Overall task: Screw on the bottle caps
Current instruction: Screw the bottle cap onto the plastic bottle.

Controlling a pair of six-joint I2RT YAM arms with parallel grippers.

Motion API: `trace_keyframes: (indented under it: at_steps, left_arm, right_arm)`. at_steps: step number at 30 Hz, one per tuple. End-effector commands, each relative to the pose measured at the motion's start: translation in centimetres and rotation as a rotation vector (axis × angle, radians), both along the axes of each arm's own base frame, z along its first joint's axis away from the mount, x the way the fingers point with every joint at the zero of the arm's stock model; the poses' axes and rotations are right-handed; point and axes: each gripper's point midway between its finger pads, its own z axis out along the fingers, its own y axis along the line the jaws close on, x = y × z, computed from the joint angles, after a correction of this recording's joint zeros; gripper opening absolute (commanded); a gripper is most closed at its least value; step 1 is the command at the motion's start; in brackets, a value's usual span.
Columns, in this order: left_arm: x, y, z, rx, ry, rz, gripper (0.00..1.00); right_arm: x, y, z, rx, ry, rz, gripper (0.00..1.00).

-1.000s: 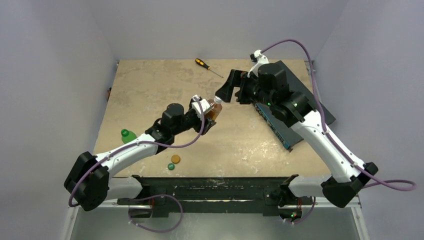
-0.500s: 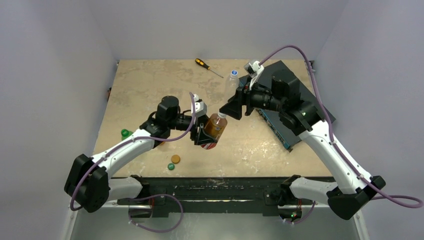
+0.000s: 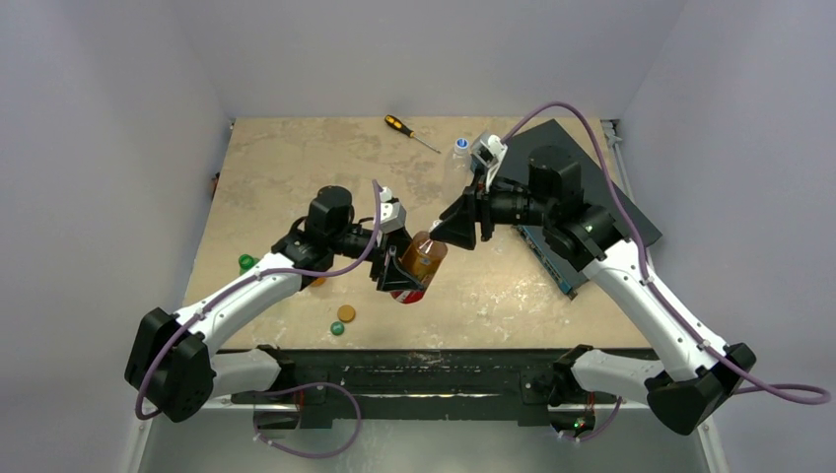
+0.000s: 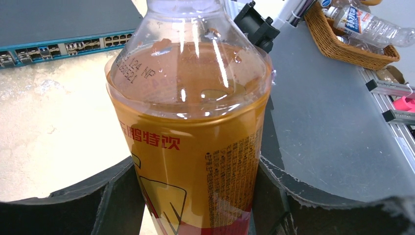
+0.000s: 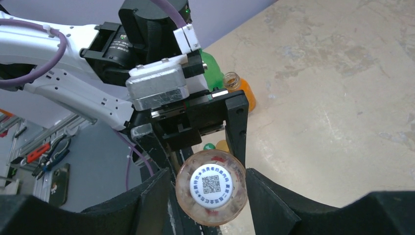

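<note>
While the left gripper [image 3: 403, 275] is clamped around the lower body of the amber bottle [image 3: 426, 257], holding it above the table [image 3: 296, 168] and tilted with its neck toward the right arm, the right gripper [image 5: 207, 180] faces that neck head-on. In the right wrist view the bottle is seen end-on, with a white cap [image 5: 211, 185] sitting on its mouth. The 2 black fingers [image 5: 147, 208] stand on either side of the cap with a gap on each side, so this gripper is spread wider than the cap and grips nothing. Whether the cap is threaded down cannot be told. The left wrist view shows the bottle's yellow-and-red label pinched between that gripper's 2 pads [image 4: 115, 198], with amber liquid reaching the shoulder. A green bottle [image 5: 211, 68] and a small open orange bottle [image 5: 242, 93] stand close together on the table's left side, beside the left arm. An orange cap [image 3: 346, 313] and a dark green cap [image 3: 337, 328] lie just beside each other near the front edge. A clear bottle [image 3: 459, 156] with a blue cap [image 3: 461, 143] stands toward the far side, near the black-and-orange screwdriver [image 3: 408, 129] — and a dark network switch [image 3: 552, 261] lies on the right.
</note>
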Motion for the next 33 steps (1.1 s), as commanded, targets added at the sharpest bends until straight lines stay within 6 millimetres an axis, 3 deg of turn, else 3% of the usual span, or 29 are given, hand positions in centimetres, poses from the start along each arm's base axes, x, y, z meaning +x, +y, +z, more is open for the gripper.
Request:
trace_keyframes:
  at_steps: [1, 7, 16, 23, 27, 33]
  left_arm:
    - [-0.3, 0.1, 2.7, -0.056, -0.069, -0.044, 0.0]
    - [-0.2, 0.1, 2.4, -0.054, -0.089, -0.047, 0.0]
    - [-0.2, 0.2, 2.1, -0.046, -0.088, -0.038, 0.0]
    - [0.0, 0.1, 1.9, -0.044, -0.085, -0.034, 0.0]
    - [0.3, 0.0, 2.0, -0.047, -0.083, -0.021, 0.0]
    - [2.1, -0.7, 4.5, -0.155, -0.05, 0.106, 0.0]
  right_arm:
    - [-0.5, 0.0, 1.1, 0.045, -0.044, 0.016, 0.6]
    - [-0.6, 0.2, 1.2, 0.072, -0.03, 0.025, 0.53]
    - [-0.9, 0.4, 0.8, 0.098, -0.004, 0.033, 0.52]
    - [-0.7, 0.4, 0.3, 0.098, 0.013, 0.014, 0.31]
    - [-0.4, 0.3, -0.1, 0.099, 0.014, -0.009, 0.13]
    - [1.7, -0.3, -1.1, 0.082, 0.026, -0.151, 0.0]
